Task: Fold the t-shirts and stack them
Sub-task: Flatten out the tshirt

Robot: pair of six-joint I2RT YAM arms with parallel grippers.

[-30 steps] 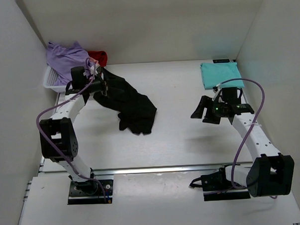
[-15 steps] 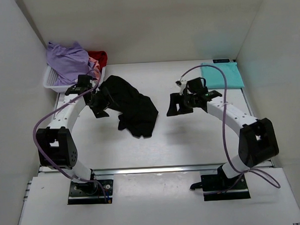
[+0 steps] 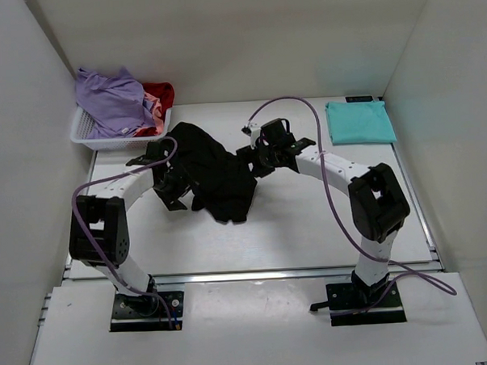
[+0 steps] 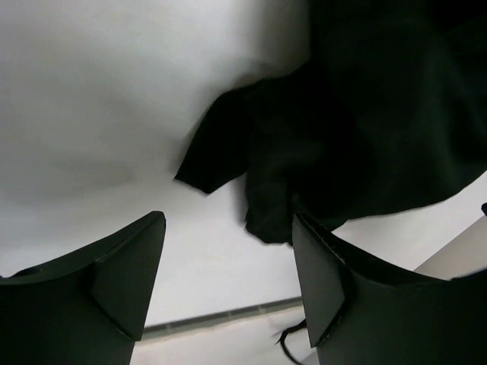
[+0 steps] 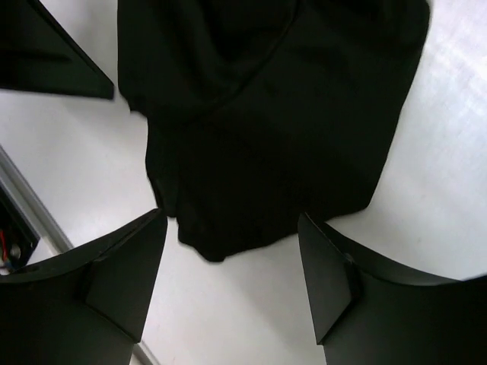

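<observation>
Two arms converged, left gripper (image 3: 173, 189), right gripper (image 3: 251, 161), flanking black t-shirt (image 3: 223, 174)

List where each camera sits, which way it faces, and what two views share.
Top external: above and behind the arms, looking down on the table, both whole arms and the black t-shirt.
Left wrist: on the left gripper, looking past its open fingers at the shirt's edge.
Right wrist: on the right gripper, looking between its open fingers down onto the shirt.
Shared: all three show the black t-shirt.
</observation>
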